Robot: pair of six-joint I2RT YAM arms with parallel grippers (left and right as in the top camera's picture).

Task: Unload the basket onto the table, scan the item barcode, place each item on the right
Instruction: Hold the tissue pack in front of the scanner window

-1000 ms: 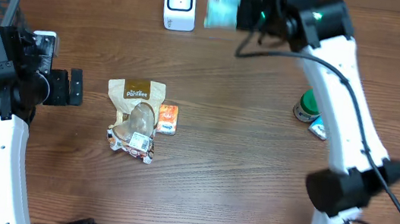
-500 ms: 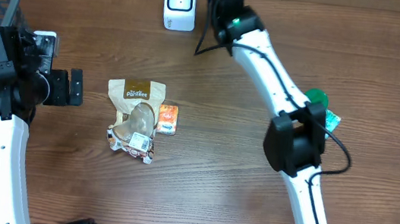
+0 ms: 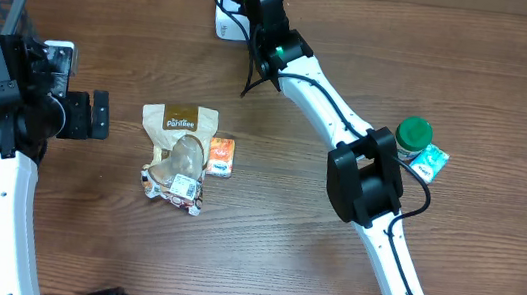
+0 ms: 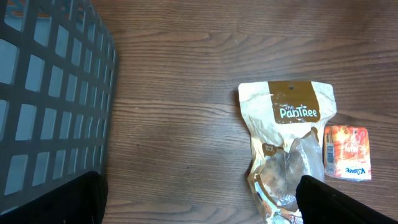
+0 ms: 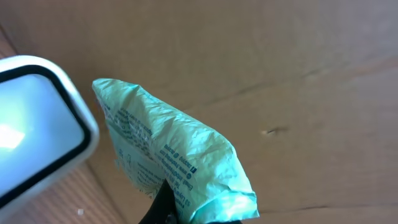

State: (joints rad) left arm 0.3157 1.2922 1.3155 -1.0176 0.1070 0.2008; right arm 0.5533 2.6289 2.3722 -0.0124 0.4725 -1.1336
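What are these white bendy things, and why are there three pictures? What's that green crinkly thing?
They are two robot arms at a wooden table. One picture looks down from above; the other two come from small cameras on the arms' wrists. The right claw is shut on a green packet, holding it by the white scanner. The left claw is open and empty, near a grey basket. On the table sit a PanTree bag, an orange packet, a green-lidded jar and a blue packet.
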